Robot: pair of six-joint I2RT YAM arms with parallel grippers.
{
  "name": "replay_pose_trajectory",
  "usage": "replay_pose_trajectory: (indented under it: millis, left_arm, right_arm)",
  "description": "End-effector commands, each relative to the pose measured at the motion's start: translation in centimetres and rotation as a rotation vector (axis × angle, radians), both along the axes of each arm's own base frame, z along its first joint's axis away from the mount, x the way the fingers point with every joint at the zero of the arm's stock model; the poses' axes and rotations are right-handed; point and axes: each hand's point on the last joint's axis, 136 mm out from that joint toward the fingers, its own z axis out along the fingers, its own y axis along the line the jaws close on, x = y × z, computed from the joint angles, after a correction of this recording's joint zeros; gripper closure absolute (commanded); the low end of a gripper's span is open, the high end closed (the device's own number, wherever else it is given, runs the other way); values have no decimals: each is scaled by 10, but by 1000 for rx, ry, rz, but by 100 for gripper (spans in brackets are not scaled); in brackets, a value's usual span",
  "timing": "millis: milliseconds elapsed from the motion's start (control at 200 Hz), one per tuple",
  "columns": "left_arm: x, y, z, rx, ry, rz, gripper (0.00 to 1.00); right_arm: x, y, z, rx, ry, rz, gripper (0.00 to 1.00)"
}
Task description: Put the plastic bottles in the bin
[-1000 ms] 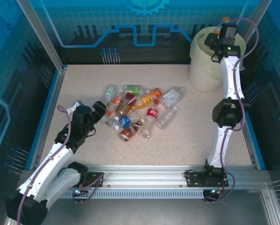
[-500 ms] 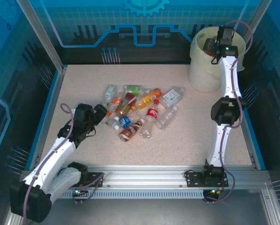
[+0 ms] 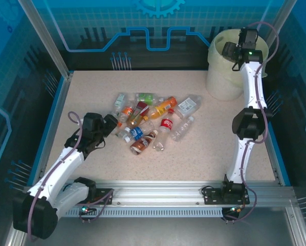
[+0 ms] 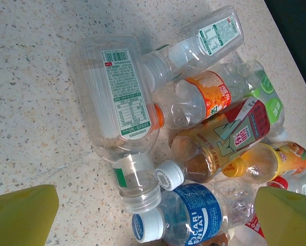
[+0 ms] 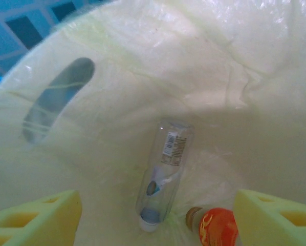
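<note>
Several plastic bottles [image 3: 153,120] lie heaped mid-table. My left gripper [image 3: 110,124] hovers at the heap's left edge, open. In its wrist view the left gripper [image 4: 153,220] straddles a blue-labelled bottle [image 4: 194,215] with a white cap, touching nothing. A big clear bottle [image 4: 117,97] and a brown tea bottle [image 4: 219,143] lie just beyond. My right gripper [image 3: 231,51] hangs over the bin [image 3: 219,82] at the back right. Seen from the wrist, the right gripper [image 5: 155,220] is open and empty. A clear bottle [image 5: 166,164] and an orange-labelled bottle [image 5: 217,228] lie in the bin's bag [image 5: 143,61].
The speckled table [image 3: 219,154] has a raised blue rim [image 3: 53,123] on both sides. An aluminium rail [image 3: 158,192] runs along the front with the arm bases. A slanted frame post [image 3: 45,38] stands at the back left.
The right gripper's jaws have spread wide over the bin, and the orange object at its fingers a second ago is gone. The left arm has shifted slightly by the heap, still open.
</note>
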Motion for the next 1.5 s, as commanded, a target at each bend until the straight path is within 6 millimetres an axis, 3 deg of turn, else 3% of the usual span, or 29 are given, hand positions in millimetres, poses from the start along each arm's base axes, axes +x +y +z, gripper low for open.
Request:
replay_pose_trajectory:
  millis: [0, 305, 430, 625, 825, 1095, 1221, 1496]
  left_arm:
    - [8, -1, 10, 3, -19, -21, 1]
    - [17, 10, -8, 8, 54, 5, 1]
    - [23, 24, -17, 43, 118, 38, 1]
    - [41, 32, -18, 90, 145, 16, 1]
    - [53, 42, -28, 81, 182, 38, 1]
    - [68, 44, -42, 74, 269, 5, 1]
    - [74, 46, -49, 81, 301, 4, 1]
    - [82, 48, -68, 85, 381, 14, 1]
  right_arm:
    - [-18, 8, 53, 8, -104, 41, 20]
    - [-52, 44, 96, 17, -166, 171, 14]
    - [-78, 65, 109, 2, -193, 226, 11]
    - [-122, 94, 113, 15, -222, 307, 4]
    - [-168, 125, 99, 51, -235, 385, 0]
    - [-221, 129, 40, 156, -193, 337, 0]
    - [-235, 128, 21, 188, -174, 316, 0]
    - [-245, 126, 10, 161, -120, 325, 0]
